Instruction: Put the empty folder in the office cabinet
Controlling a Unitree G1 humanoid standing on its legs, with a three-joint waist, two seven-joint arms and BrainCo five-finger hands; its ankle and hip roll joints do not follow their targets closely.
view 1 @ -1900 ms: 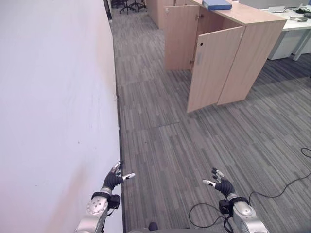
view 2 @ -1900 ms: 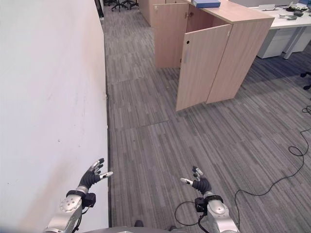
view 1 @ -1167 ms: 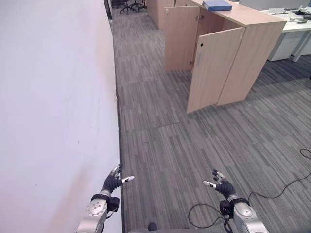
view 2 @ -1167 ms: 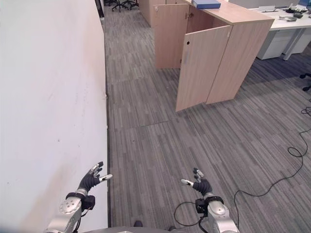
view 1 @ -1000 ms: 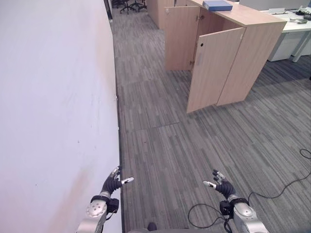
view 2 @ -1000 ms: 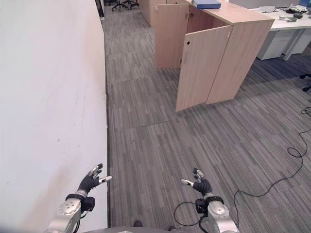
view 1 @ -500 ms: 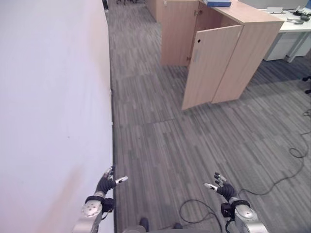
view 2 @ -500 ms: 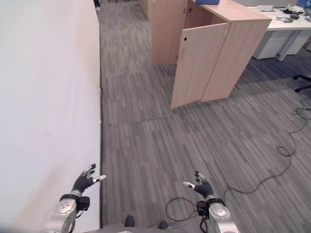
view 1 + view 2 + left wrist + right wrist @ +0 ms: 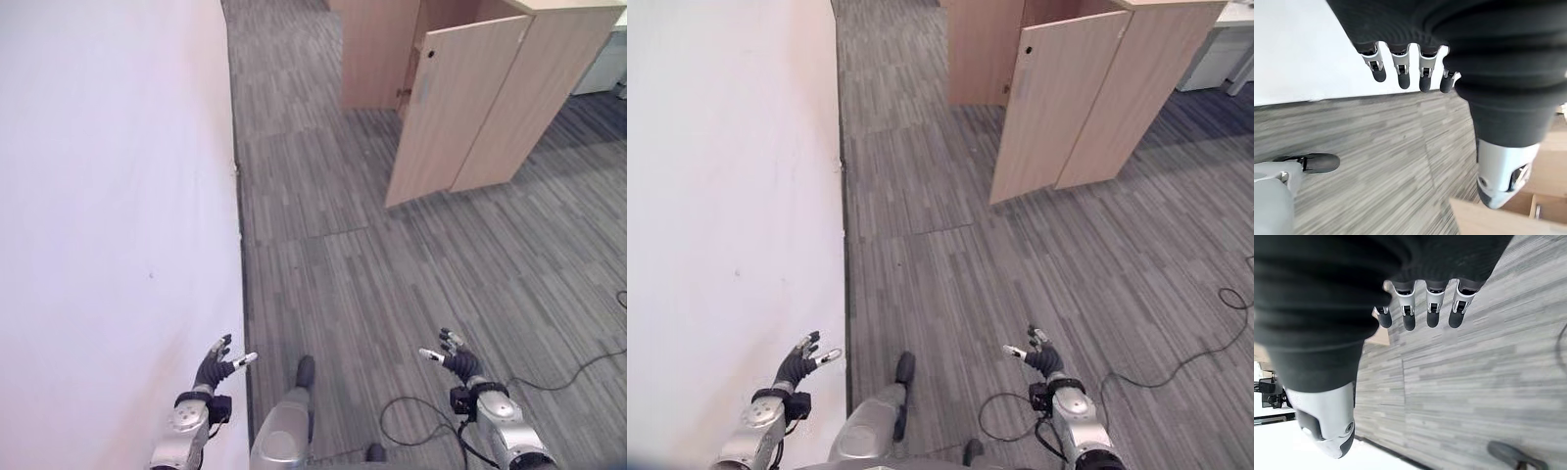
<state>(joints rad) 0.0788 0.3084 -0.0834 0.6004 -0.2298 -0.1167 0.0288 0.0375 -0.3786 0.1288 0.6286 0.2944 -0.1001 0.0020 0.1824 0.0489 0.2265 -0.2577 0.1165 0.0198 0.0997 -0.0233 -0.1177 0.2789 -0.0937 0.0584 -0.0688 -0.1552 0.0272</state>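
A light wood office cabinet stands on the floor ahead and to the right. Its near door is swung open towards me, and a second door is open behind it. My left hand hangs low beside the wall, open and empty, its fingers straight in the left wrist view. My right hand hangs low on the right, also open with nothing in it, its fingers spread over the carpet.
A long white wall runs along my left side. Grey striped carpet stretches from me to the cabinet. A white desk base shows beyond the cabinet at the far right.
The whole picture has shifted: the cabinet is nearer, and its top with the blue folder has slid out past the upper edge. Both hands stay low and open.
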